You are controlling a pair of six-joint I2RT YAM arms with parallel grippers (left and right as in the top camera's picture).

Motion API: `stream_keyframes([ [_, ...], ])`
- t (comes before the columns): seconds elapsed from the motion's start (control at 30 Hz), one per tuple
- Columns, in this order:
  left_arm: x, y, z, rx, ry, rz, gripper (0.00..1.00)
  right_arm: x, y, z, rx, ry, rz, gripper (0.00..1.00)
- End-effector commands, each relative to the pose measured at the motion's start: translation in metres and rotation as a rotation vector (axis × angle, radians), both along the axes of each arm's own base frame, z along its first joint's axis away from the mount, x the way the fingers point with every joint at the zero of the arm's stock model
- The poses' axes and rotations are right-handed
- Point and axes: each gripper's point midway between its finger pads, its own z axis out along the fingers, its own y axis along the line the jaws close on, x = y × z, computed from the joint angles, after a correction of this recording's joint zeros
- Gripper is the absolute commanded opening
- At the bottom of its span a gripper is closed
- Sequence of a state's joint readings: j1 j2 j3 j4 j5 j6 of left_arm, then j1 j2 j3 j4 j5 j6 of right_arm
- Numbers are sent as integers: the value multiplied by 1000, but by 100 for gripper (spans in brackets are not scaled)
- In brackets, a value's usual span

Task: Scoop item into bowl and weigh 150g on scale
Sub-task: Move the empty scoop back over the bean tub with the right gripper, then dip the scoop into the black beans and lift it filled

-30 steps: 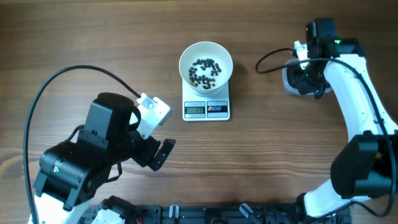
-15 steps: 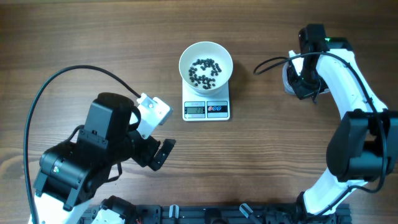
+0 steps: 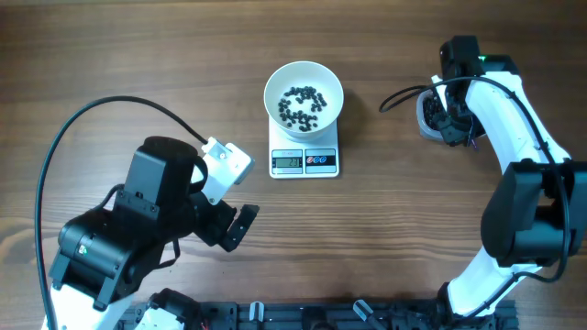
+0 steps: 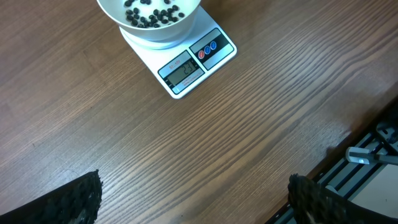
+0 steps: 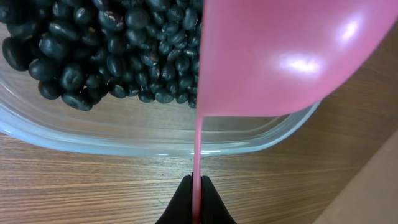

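The white bowl [image 3: 304,81] stands on the small white scale [image 3: 304,161] and holds a thin scatter of black beans [image 3: 303,104]. The left wrist view shows the same bowl [image 4: 155,34] and scale [image 4: 193,62] at its top edge. My left gripper [image 4: 196,208] hovers open over bare table, well short of the scale. My right gripper [image 5: 196,199] is shut on the thin handle of a pink spoon [image 5: 292,56]. The spoon's scoop hangs over a clear tub [image 5: 124,140] heaped with black beans [image 5: 93,50]. In the overhead view the right gripper [image 3: 449,115] covers most of that tub.
A black cable [image 3: 399,92] loops in the air left of the tub. The left arm's cable [image 3: 92,115] arcs over the left side. A dark rail [image 3: 321,316] runs along the table's front edge.
The right arm's wrist has shifted slightly over the tub, still gripping the spoon. The left arm, bowl and scale have not moved.
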State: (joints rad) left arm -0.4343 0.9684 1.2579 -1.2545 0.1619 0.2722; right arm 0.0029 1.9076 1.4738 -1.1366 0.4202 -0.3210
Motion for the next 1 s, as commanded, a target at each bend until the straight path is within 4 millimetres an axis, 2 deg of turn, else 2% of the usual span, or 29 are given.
stream_keyframes([
  [0.0, 1, 2, 6, -1, -22, -1, 100, -7, -5, -7, -19, 49, 12, 4],
  [0.13, 1, 2, 6, -1, -22, -1, 100, -10, -21, -1, -97, 55, -7, 4],
  [0.3, 1, 2, 6, -1, -22, -1, 100, -15, -33, -1, -93, 54, -61, 4],
  [0.5, 1, 2, 6, -1, -22, -1, 100, -14, -12, -13, 73, 58, -50, 4],
  [0.97, 1, 2, 6, -1, -22, -1, 100, -11, 8, -19, 195, 49, -43, 4],
])
